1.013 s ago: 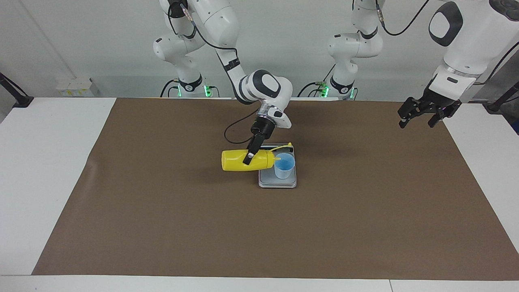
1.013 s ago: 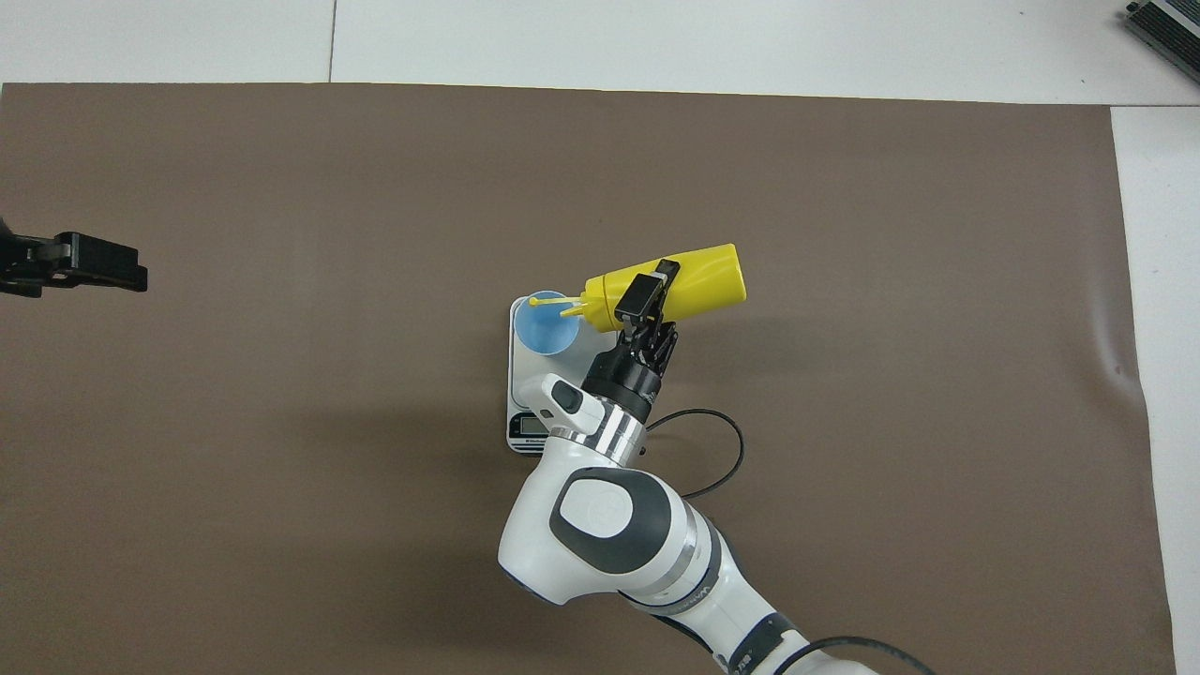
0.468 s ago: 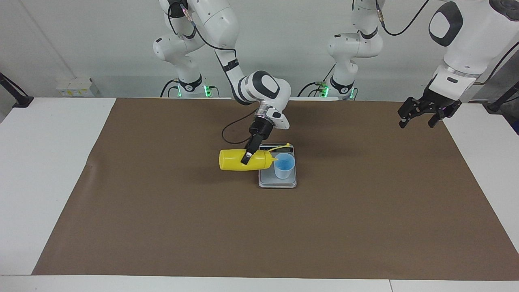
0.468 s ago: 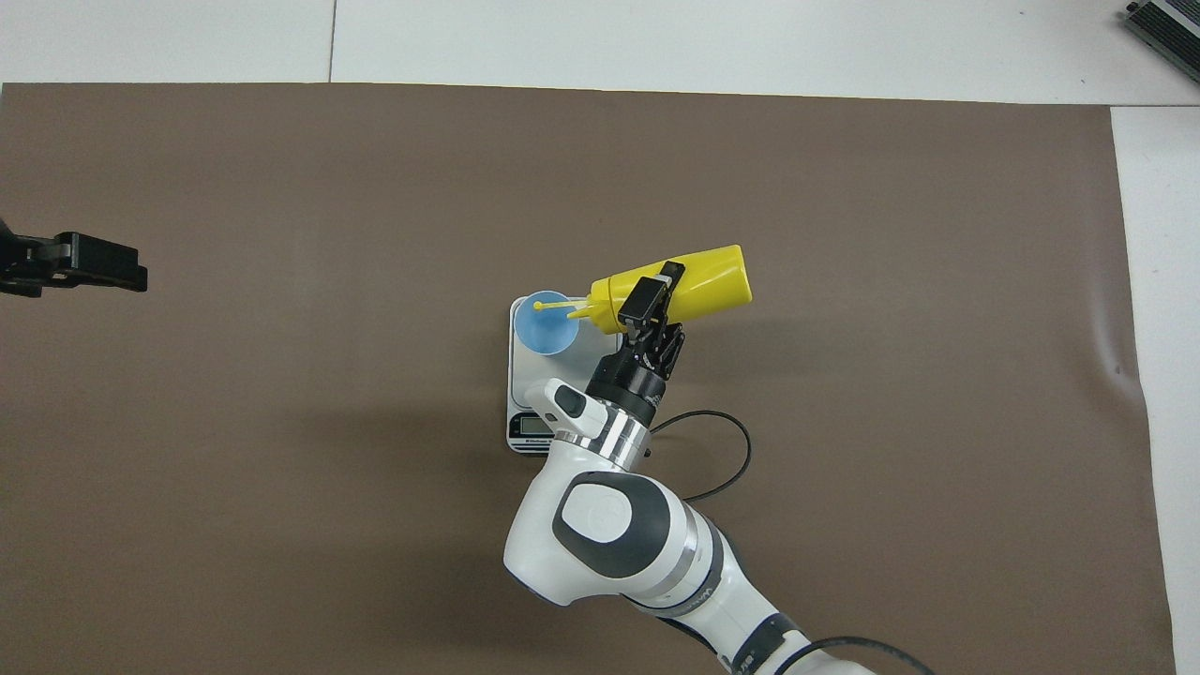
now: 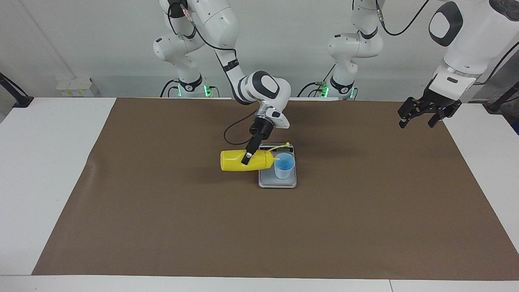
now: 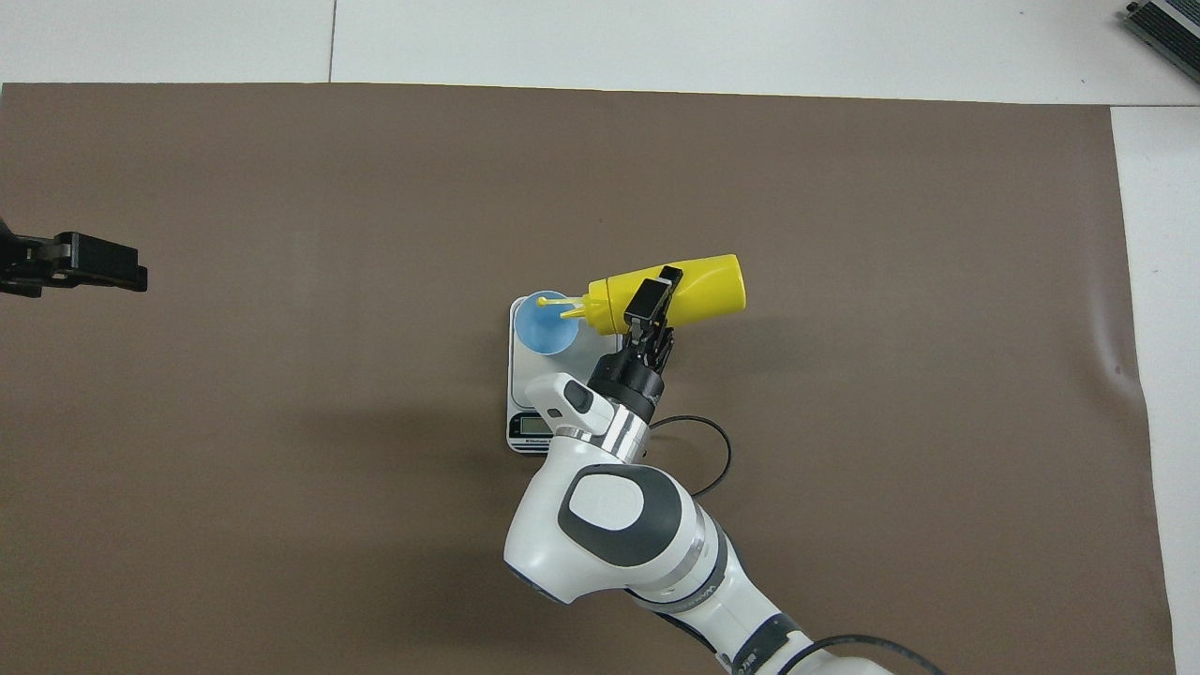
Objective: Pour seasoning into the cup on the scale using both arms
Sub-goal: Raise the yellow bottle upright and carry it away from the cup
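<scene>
The yellow seasoning bottle (image 5: pixel 236 160) (image 6: pixel 698 284) lies almost level in the air, held around its body by my right gripper (image 5: pixel 246 157) (image 6: pixel 653 292), which is shut on it. Its nozzle reaches over the rim of the light blue cup (image 5: pixel 284 165) (image 6: pixel 545 322), and its cap strap arcs above the cup. The cup stands upright on the silver-grey scale (image 5: pixel 266 178) (image 6: pixel 525 394). My left gripper (image 5: pixel 421 118) (image 6: pixel 89 262) hangs open and empty over the mat's edge at the left arm's end of the table, well apart from the scale.
A brown mat (image 5: pixel 162 227) covers most of the white table (image 5: pixel 36 170). A black cable (image 5: pixel 233 134) loops from my right wrist over the mat beside the scale. Bare mat surrounds the scale on every side.
The bottle and my right gripper drifted slightly toward the right arm's end, then eased back toward the cup; the nozzle stays over the cup's rim. My left arm has not moved.
</scene>
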Controlling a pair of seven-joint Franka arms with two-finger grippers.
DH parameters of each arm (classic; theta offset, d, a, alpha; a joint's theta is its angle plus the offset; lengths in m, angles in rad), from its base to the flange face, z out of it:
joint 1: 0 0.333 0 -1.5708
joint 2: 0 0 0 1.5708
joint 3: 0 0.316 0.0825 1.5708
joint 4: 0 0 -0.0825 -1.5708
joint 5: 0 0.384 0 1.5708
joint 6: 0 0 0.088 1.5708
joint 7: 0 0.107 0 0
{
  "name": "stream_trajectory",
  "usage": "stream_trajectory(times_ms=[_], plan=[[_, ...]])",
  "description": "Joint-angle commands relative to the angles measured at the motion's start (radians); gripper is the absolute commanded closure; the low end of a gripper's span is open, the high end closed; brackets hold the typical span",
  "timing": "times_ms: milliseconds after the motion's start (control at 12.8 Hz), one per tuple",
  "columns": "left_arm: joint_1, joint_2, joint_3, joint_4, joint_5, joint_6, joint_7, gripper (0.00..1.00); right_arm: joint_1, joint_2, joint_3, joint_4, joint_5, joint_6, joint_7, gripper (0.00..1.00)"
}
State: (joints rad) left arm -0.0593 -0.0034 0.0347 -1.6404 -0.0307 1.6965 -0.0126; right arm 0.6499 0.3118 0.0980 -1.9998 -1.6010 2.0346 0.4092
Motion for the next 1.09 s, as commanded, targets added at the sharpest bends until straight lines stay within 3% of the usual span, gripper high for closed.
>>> stream_trajectory(times_ms=[0, 234, 545, 1013], plan=[[0.003, -0.020, 0.002, -0.016, -0.014, -0.003, 0.005, 0.00, -0.097, -0.075, 0.006, 0.001, 0.090, 0.154, -0.024, 1.00], [0.003, -0.020, 0.002, -0.016, -0.014, -0.003, 0.005, 0.00, -0.228, -0.131, 0.006, 0.000, 0.281, 0.358, -0.093, 1.00], [0.003, -0.020, 0.002, -0.016, -0.014, -0.003, 0.005, 0.00, -0.390, -0.157, 0.006, -0.043, 0.337, 0.625, -0.075, 1.00], [0.003, -0.020, 0.002, -0.016, -0.014, -0.005, 0.005, 0.00, -0.605, -0.140, 0.006, -0.054, 0.371, 0.887, -0.076, 1.00]])
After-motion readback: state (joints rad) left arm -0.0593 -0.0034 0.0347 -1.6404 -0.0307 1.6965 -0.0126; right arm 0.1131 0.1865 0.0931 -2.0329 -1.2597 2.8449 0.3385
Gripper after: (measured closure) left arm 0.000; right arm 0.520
